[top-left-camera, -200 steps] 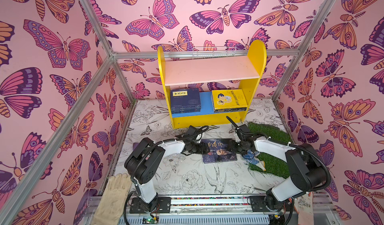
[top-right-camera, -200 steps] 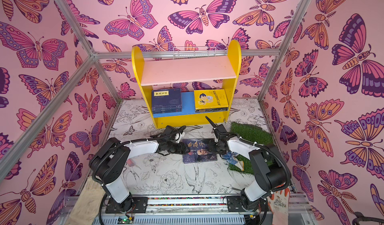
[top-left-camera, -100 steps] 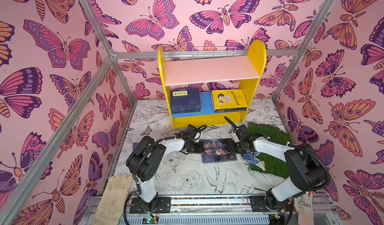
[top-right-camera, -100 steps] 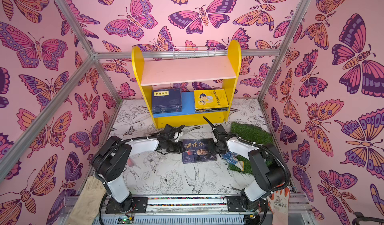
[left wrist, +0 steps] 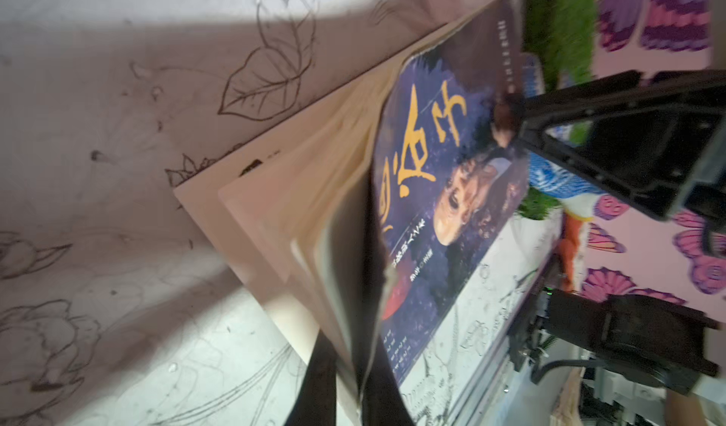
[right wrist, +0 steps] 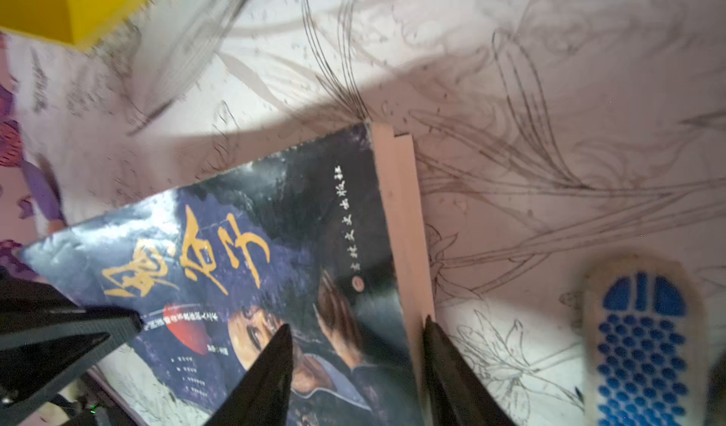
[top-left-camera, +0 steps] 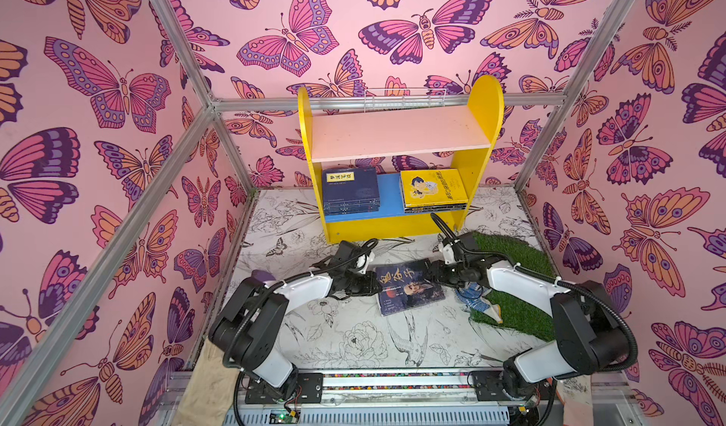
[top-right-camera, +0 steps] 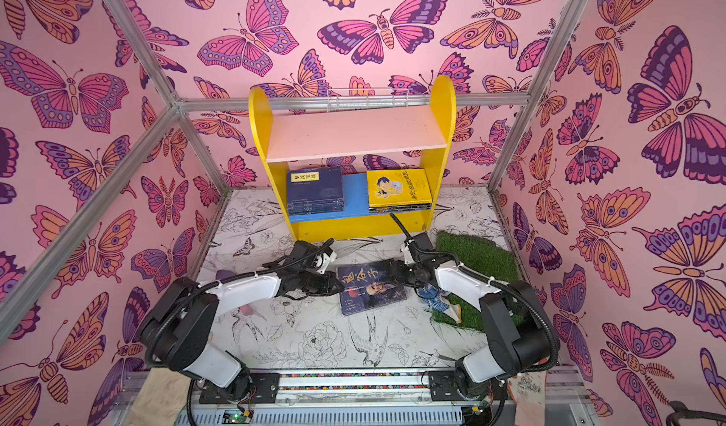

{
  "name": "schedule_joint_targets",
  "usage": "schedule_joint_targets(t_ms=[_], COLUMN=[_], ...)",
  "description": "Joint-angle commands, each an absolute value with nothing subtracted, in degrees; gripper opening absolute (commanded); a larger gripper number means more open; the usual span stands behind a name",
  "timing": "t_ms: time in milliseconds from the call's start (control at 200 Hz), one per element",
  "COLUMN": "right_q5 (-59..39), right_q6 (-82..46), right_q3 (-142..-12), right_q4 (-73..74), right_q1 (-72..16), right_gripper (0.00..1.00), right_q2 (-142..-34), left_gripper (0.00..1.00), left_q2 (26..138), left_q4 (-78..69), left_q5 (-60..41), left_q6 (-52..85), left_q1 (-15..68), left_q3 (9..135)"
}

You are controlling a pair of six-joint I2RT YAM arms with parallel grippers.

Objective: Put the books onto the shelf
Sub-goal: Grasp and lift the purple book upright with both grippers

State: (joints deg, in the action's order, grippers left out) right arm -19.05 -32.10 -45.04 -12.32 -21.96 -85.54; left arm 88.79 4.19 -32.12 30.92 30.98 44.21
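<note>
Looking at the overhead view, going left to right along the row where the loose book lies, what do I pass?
left gripper → dark portrait book → right gripper → blue dotted glove → green grass mat

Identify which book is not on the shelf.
The dark portrait book with gold title, lying on the table; the navy stack and yellow-topped stack sit on the shelf's blue lower board.

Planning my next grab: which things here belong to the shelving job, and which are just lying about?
Job: portrait book, navy books, yellow book, shelf.
Lying about: blue glove, grass mat, wire basket.
</note>
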Motion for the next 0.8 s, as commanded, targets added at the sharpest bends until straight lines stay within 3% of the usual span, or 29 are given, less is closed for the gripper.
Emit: schedule_joint_targets(t_ms=[0, 190, 441, 621, 796], right_q5=[-27.1, -30.5, -30.9, -39.8, -41.9], right_q6=[-35.2, -37.5, -39.9, -48.2, -55.0], right_q3=[-44.4, -41.4, -38.7, -35.5, -35.0], right_q4=[-4.5, -2.1, -3.3, 7.6, 16.7], right_q1=[-19.3, -13.6, -11.7, -11.7, -12.3], right_gripper=[0.57, 0.61, 0.63, 0.63, 0.63], right_q2=[-82.3, -77.7, -69.3, -65.5, -64.2], left_gripper=[0.0, 0.0, 0.0, 0.0, 0.0], left_q2=[84.0, 78.7, 70.8, 69.3, 70.3], left_q4=[-10.8, -18.2, -24.1, -28.6, -34.9], left_q5=[-45.3, -47.6, -41.0, -39.6, -39.7], left_q6=[37.5, 44.0, 47.8, 49.9, 53.4], left_q1=[29.4, 28.7, 27.8, 27.6, 27.6], left_q3=[42.1, 41.6, 41.5, 42.8, 42.6])
